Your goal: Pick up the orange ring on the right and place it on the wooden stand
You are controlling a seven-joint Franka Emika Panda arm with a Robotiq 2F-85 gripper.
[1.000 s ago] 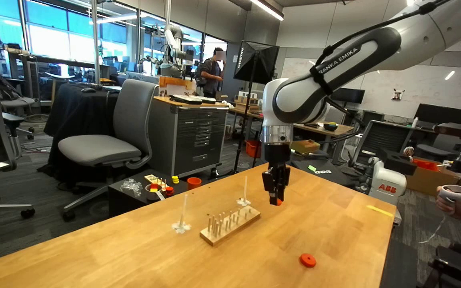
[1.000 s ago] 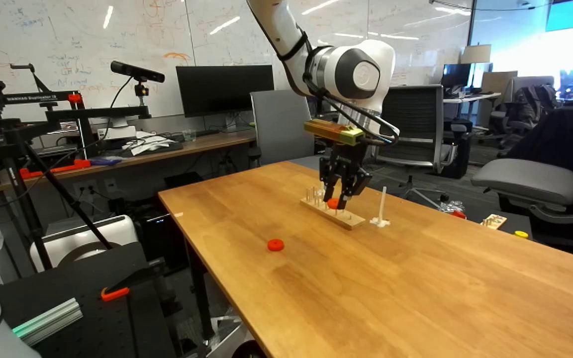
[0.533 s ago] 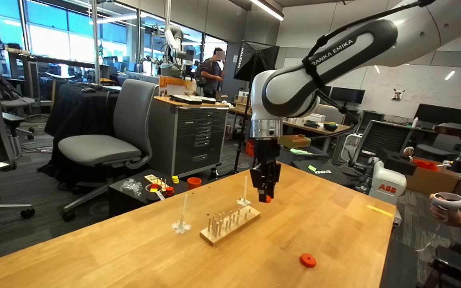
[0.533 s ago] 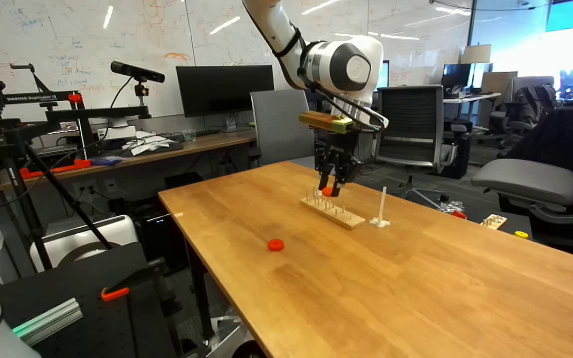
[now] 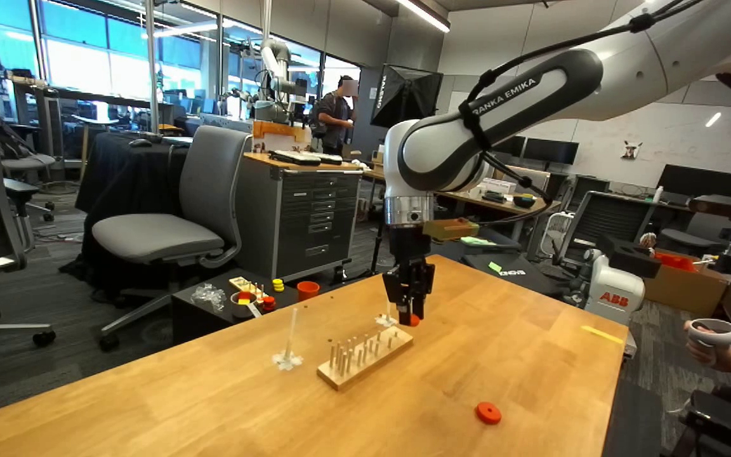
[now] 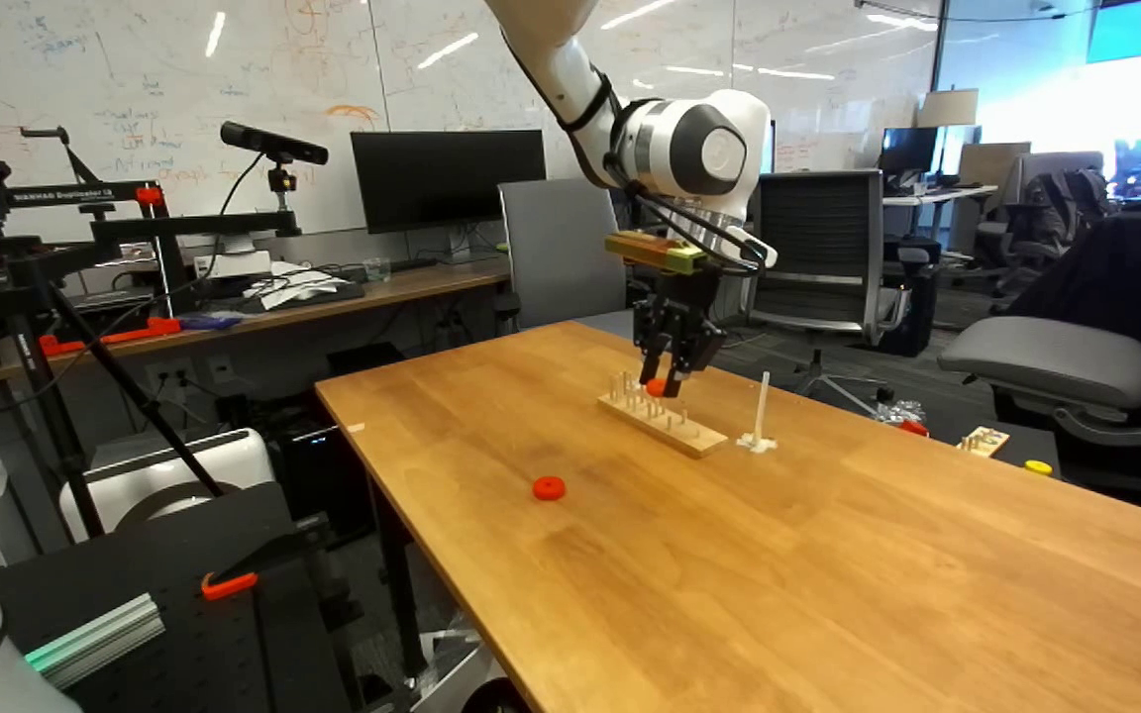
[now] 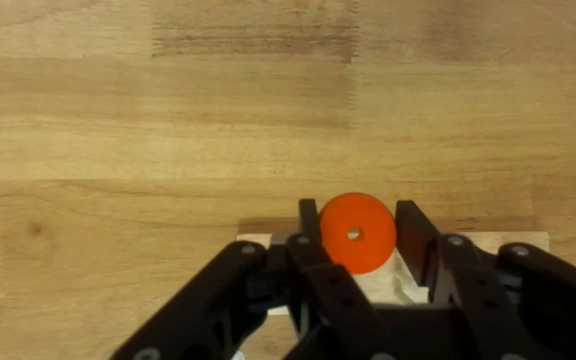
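The gripper (image 7: pixel 358 224) pinches the orange ring (image 7: pixel 358 255) by its sides, raised near the wooden stand (image 5: pixel 368 365) and, in the wrist view, overlapping the stand's long edge, with a broad stretch of table (image 5: pixel 435 390) open toward the second ring (image 5: pixel 488 413).

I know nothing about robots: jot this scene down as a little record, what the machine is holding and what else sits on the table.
Gripper: closed on the orange ring, at opposite edges
Ring height: off the table, not on a peg
Wooden stand: pale rectangular base with upright pegs
Second ring: red-orange, flat on the table, apart from the stand
Rods: two, thin, upright, beside the stand
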